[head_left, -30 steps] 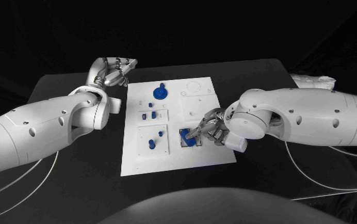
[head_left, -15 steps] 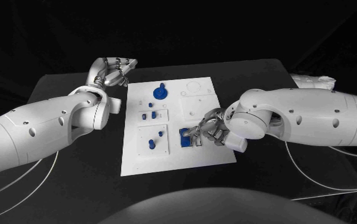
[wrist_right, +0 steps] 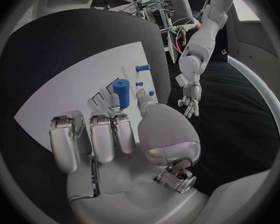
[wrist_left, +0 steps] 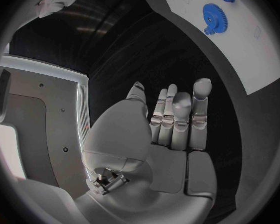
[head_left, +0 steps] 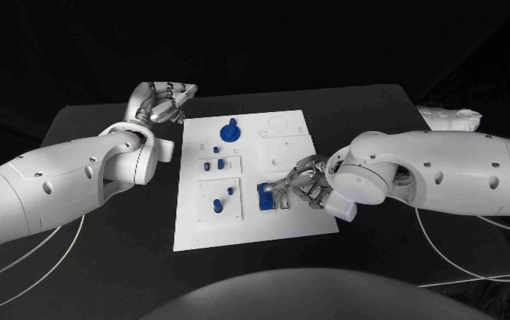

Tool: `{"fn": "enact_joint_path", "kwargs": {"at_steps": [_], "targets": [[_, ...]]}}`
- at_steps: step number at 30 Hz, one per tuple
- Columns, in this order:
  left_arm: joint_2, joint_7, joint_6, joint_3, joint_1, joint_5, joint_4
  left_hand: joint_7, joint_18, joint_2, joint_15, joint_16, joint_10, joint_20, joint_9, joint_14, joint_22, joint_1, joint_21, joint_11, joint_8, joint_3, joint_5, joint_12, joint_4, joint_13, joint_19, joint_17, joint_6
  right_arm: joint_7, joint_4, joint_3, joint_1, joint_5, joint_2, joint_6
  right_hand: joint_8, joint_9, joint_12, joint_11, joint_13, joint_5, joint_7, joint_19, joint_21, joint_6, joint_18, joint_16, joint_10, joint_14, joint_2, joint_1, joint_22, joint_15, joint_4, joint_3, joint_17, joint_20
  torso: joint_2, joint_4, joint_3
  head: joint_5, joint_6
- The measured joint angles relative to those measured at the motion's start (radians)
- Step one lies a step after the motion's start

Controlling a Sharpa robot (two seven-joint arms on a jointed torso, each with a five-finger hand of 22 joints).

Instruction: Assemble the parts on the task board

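Observation:
The white task board (head_left: 292, 217) lies mid-table. Near its right edge a blue cylinder part (head_left: 264, 197) lies on its side in a recess. My right hand (head_left: 301, 189) is at it; in the right wrist view the cylinder (wrist_right: 122, 91) sits between the thumb and one fingertip (wrist_right: 115, 103), the other fingers curled. A blue gear (head_left: 228, 130) sits at the board's far end, with small blue pieces (head_left: 217, 204) on the left panels. My left hand (head_left: 165, 103) hovers off the board's far left corner, fingers straight and empty (wrist_left: 174, 119). The gear (wrist_left: 211, 16) lies to the right of it.
A crumpled white object (head_left: 447, 118) lies at the table's far right edge. Small blue pegs (wrist_right: 143, 67) stand on the board (wrist_right: 59, 109) beyond the cylinder. White cables trail off the table at both sides. Bare black table surrounds the board.
My right arm has shifted slightly, and the hand has stayed nearly in place, still at the blue cylinder. The left hand has stayed put.

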Motion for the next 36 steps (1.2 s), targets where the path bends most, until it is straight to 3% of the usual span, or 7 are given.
{"fn": "enact_joint_path", "kwargs": {"at_steps": [2, 7, 11, 18, 23, 36], "targets": [[0.000, 0.000, 0.000, 0.000, 0.000, 0.000, 0.000, 0.000, 0.000, 0.000, 0.000, 0.000, 0.000, 0.000, 0.000, 0.000, 0.000, 0.000, 0.000, 0.000, 0.000, 0.000, 0.000, 0.000, 0.000, 0.000, 0.000, 0.000, 0.000, 0.016, 0.011, 0.000, 0.002, -0.009, -0.008, -0.013, 0.055, 0.060, 0.000, -0.001, 0.000, 0.000, -0.003, 0.000, 0.000, -0.032, 0.000, 0.000, -0.001, 0.000, 0.003, 0.011, 0.000, 0.000, -0.002, -0.010, 0.000, 0.000, 0.000, 0.0000, 0.0000, 0.000, 0.000], [0.002, 0.000, 0.001, 0.000, 0.000, 0.000, -0.001, 0.000, 0.000, 0.000, 0.000, 0.000, 0.000, 0.000, 0.000, 0.000, 0.000, 0.000, 0.000, 0.000, 0.000, 0.000, 0.000, 0.000, 0.000, 0.000, 0.000, 0.000, 0.000, 0.043, 0.021, 0.000, 0.005, -0.036, -0.017, -0.034, 0.126, 0.141, 0.000, -0.001, 0.001, 0.000, -0.011, 0.000, 0.000, -0.045, 0.000, 0.000, -0.001, 0.000, 0.012, 0.049, 0.000, -0.001, -0.014, -0.016, 0.000, 0.000, -0.001, -0.0001, 0.0000, -0.003, 0.000], [0.003, 0.000, 0.001, 0.000, 0.000, 0.000, -0.002, 0.000, 0.000, 0.000, 0.000, 0.000, 0.000, 0.000, 0.000, 0.000, 0.000, 0.000, 0.000, 0.000, 0.000, 0.000, 0.000, 0.004, 0.000, 0.000, 0.000, 0.000, 0.000, 0.058, 0.021, 0.000, 0.006, -0.080, -0.019, -0.046, 0.190, 0.213, 0.000, -0.011, 0.001, 0.010, -0.020, 0.000, 0.000, -0.054, 0.000, 0.000, 0.000, 0.001, 0.017, 0.089, 0.000, -0.010, -0.040, -0.008, 0.000, 0.000, -0.001, -0.0002, -0.0007, -0.005, 0.000], [0.004, 0.000, 0.003, 0.000, 0.000, 0.000, -0.003, 0.000, 0.000, 0.000, 0.000, 0.000, 0.000, 0.000, 0.001, 0.000, 0.000, 0.000, 0.000, 0.000, 0.000, 0.000, 0.000, 0.004, 0.000, 0.001, 0.000, 0.000, 0.000, 0.061, 0.015, 0.000, 0.005, -0.190, -0.009, -0.047, 0.287, 0.337, 0.000, -0.030, 0.001, 0.016, -0.036, 0.000, 0.000, -0.070, 0.000, 0.000, 0.002, 0.003, 0.019, 0.134, 0.001, -0.026, -0.069, -0.001, 0.000, -0.019, -0.001, 0.0001, -0.0006, -0.006, 0.000], [0.003, 0.000, 0.003, 0.000, 0.000, 0.000, -0.003, 0.000, 0.000, 0.000, 0.000, 0.000, 0.000, 0.000, 0.001, 0.000, 0.000, 0.000, 0.000, 0.000, 0.000, 0.000, 0.000, 0.004, 0.000, 0.001, 0.000, 0.000, 0.000, 0.046, 0.008, 0.000, -0.001, -0.258, 0.009, -0.030, 0.304, 0.370, 0.000, -0.030, 0.001, 0.009, -0.036, 0.000, 0.000, -0.070, 0.000, 0.000, 0.002, 0.000, 0.018, 0.134, 0.001, -0.029, -0.071, -0.004, 0.000, -0.019, -0.001, 0.0001, -0.0007, -0.003, 0.000], [0.002, -0.001, 0.004, 0.000, 0.000, 0.000, -0.002, 0.000, 0.000, 0.000, 0.000, 0.000, 0.000, 0.000, 0.001, 0.000, 0.000, 0.000, 0.000, 0.000, 0.004, 0.000, 0.000, 0.004, 0.000, 0.000, 0.000, 0.000, 0.000, -0.002, -0.016, 0.000, -0.015, -0.332, 0.053, 0.041, 0.318, 0.401, 0.000, -0.037, 0.001, -0.008, -0.043, 0.000, 0.000, -0.062, 0.000, 0.000, 0.003, 0.003, 0.018, 0.134, 0.001, -0.033, -0.071, -0.004, 0.000, -0.026, -0.001, 0.0005, -0.0006, -0.005, 0.000]]}}
